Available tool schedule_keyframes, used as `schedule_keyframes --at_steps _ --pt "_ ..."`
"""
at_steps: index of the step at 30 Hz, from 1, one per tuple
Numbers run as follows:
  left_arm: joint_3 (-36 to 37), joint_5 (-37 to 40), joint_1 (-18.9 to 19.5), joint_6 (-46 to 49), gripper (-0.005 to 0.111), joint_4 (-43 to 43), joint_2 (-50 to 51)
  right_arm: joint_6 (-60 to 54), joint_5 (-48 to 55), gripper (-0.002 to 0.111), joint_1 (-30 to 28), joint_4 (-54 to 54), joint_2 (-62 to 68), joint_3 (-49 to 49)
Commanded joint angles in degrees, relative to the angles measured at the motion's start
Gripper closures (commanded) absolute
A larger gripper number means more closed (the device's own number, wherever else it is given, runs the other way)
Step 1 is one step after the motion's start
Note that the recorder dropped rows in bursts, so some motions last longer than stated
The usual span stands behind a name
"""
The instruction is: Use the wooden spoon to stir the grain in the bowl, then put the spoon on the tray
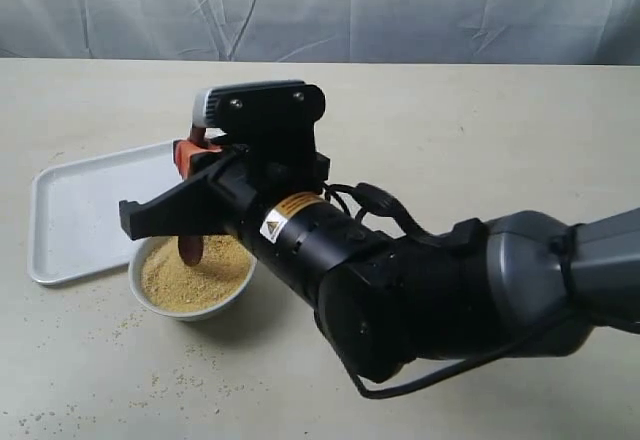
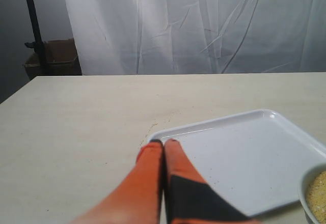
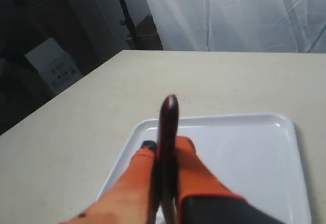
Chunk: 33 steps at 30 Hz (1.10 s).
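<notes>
- Exterior view, nearest part: small stray specks [image 1: 170,375] of a yellow-tan colour lie scattered on the pale counter [image 1: 480,130], in front of the bowl [image 1: 134,282].
- Next is the right arm [image 1: 450,280], thick, grey and black. It enters from the right edge and stretches across the middle toward the left. Its forearm lies nearly level, well above the counter, and a black cable [image 1: 385,210] loops beside it.
- At the end of this arm a wrist camera [image 1: 255,100] sits on top, and the gripper points leftward, above the bowl.
- The bowl is white and round and stands on the counter. The grain [image 1: 200,280] fills it in a low sandy heap.
- The wooden spoon [image 1: 190,250] stands almost upright. Its dark head points down at the grain in the middle of the bowl, and its handle rises into the gripper.
- Right wrist view: the right gripper [image 3: 165,146] pinches the spoon handle between its orange fingers [image 3: 135,173]. The rounded end of the handle sticks out beyond them.
- Behind the bowl and more to the left, the tray [image 1: 80,210] lies flat on the counter. The bowl is just beside its near edge; I cannot tell if they touch.
- Left wrist view: the left gripper [image 2: 163,142] has its two tips pressed together, well above the counter, near a corner of the tray.
- Farthest, a white curtain [image 1: 320,10] hangs behind the counter.
</notes>
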Motion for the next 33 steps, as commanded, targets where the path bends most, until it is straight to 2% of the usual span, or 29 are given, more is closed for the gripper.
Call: schedule_keyframes --at_steps 1,8,18,24,29,33 --pt "0.28 -0.4 0.05 -0.06 0.106 0.05 -0.29 4.45 0.97 0.109 -0.1 -1.73 2.27 0.16" --pt "0.28 -0.4 0.05 -0.06 0.106 0.05 -0.29 1.28 1.27 0.109 -0.1 2.23 5.5 0.16" --pt "0.28 -0.4 0.05 -0.06 0.106 0.05 -0.29 0.44 -0.15 0.109 -0.1 5.5 -0.15 0.16" --pt "0.28 -0.29 0.05 -0.06 0.106 0.05 -0.29 -5.85 -1.34 0.109 -0.1 8.82 0.3 0.16" --pt "0.28 -0.29 0.05 -0.06 0.106 0.05 -0.29 -9.54 -2.27 0.109 -0.1 6.86 2.27 0.16" --pt "0.28 -0.29 0.05 -0.06 0.106 0.05 -0.29 -9.43 -3.94 0.109 -0.1 0.89 -1.02 0.16"
